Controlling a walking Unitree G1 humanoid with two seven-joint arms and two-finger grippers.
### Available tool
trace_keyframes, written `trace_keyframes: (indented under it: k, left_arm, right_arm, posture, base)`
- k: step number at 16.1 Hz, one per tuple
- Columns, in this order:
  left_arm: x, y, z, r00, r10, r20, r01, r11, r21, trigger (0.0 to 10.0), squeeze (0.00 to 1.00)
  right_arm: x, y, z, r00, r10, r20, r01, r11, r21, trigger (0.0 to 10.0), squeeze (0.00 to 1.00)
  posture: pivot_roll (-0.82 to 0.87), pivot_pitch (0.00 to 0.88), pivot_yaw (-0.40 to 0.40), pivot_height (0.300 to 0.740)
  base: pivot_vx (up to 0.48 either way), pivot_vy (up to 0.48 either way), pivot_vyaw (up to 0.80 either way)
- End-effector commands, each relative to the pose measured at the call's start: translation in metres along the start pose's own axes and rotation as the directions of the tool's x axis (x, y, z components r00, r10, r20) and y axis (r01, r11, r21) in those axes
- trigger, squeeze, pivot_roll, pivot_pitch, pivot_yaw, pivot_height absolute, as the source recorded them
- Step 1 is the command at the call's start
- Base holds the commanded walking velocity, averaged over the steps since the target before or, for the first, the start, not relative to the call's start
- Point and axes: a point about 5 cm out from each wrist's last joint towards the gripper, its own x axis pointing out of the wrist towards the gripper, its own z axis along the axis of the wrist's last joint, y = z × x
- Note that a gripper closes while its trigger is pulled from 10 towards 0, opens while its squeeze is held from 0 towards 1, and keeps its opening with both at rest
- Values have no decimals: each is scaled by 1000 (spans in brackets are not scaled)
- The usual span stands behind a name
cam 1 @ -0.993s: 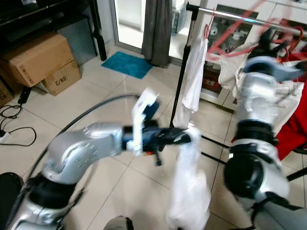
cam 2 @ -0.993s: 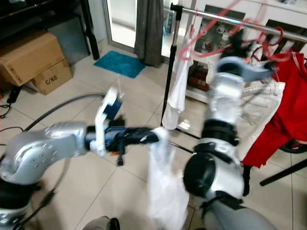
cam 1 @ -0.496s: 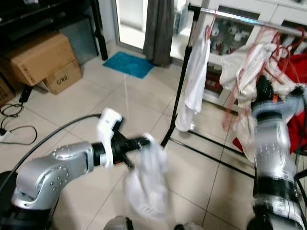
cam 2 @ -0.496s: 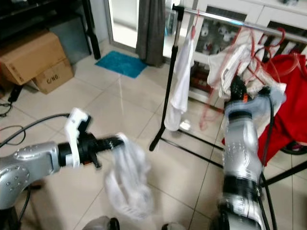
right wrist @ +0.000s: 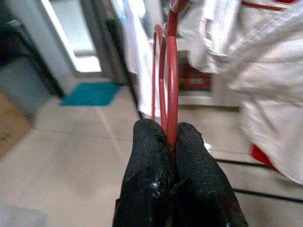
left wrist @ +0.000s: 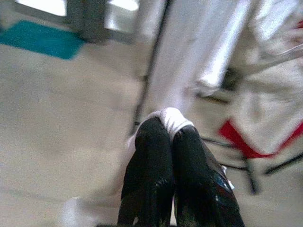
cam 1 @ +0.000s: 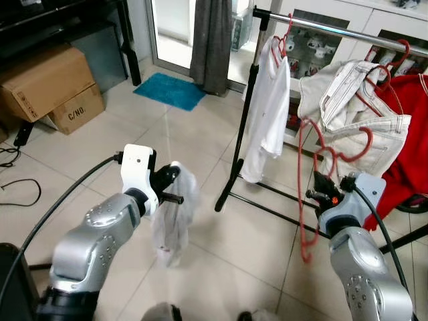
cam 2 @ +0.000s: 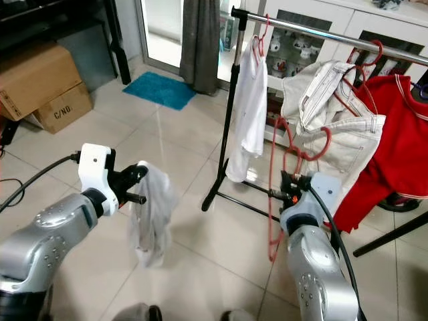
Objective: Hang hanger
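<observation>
Right claw (right wrist: 171, 144) pinches red hanger (cam 1: 306, 194) low, rail (cam 1: 334, 28) far above; hook may snag hung clothes; left claw (left wrist: 169, 137) clamps white cloth (cam 1: 175, 214).

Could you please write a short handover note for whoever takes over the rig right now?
Left gripper: shut on a white garment that hangs over the floor, away from the rack.
Right gripper: shut on a red hanger, held in front of the rail.
On the rail: white shirt, cream garment, red garment.
Done: both items gripped.
Left: the held hanger is bare and not yet hooked on the rail.
</observation>
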Motion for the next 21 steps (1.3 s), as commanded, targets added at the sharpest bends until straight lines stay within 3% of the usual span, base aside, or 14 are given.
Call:
trace_keyframes:
  k: [1,2,3,4,5,7,11,15,18,21]
  left_arm:
    - [3,-4,8,999,20,40,-22,999,48,10000,0]
    - [4,-7,7,999,8,50,-12,996,88,10000,0]
    - [4,-9,6,999,-15,46,12,998,68,10000,0]
    - [4,-13,6,998,-29,58,28,999,17,10000,0]
    - [3,-14,5,999,-14,51,14,1000,10,10000,0]
    - [3,-13,5,997,23,69,-22,1000,-16,10000,0]
    - [1,-8,15,976,102,190,-101,995,-13,10000,0]
    - [-1,-5,23,963,140,229,-145,989,7,10000,0]
    - [-2,-3,26,971,106,216,-101,994,-34,10000,0]
    - [-4,-4,23,976,81,203,-96,993,65,10000,0]
  right_arm:
    - [-4,-4,3,999,-38,8,38,999,-16,10000,0]
    - [-7,-2,6,999,-48,19,47,996,79,10000,0]
    - [-8,-2,10,996,-78,47,71,989,127,10000,0]
    - [-8,3,14,995,-67,75,44,963,268,10000,0]
    - [-9,6,15,994,-57,90,29,957,290,10000,0]
    - [-9,14,17,994,-1,106,-24,971,239,10000,0]
    - [-7,17,18,995,0,95,-26,961,277,10000,0]
    - [-4,18,20,996,-14,89,-13,956,294,10000,0]
    - [-3,18,19,998,-12,57,-3,967,256,10000,0]
    - [-5,18,19,999,11,44,-18,988,156,10000,0]
  posture:
    - [-11,46,-36,740]
    - [-7,48,-37,740]
    - [-7,48,-37,740]
    - [-6,49,-39,740]
    - [0,53,-42,740]
    - [1,56,-43,740]
    - [2,75,-49,740]
    - [-1,96,-49,740]
    - [-6,112,-52,740]
    - [-15,136,-53,740]
  base:
    - [0,0,-800]
    - [0,0,-800]
    - [0,0,-800]
    - [0,0,-800]
    - [0,0,0]
    - [0,0,0]
    - [0,0,-600]
    - [0,0,-800]
    - [0,0,-800]
    - [0,0,-800]
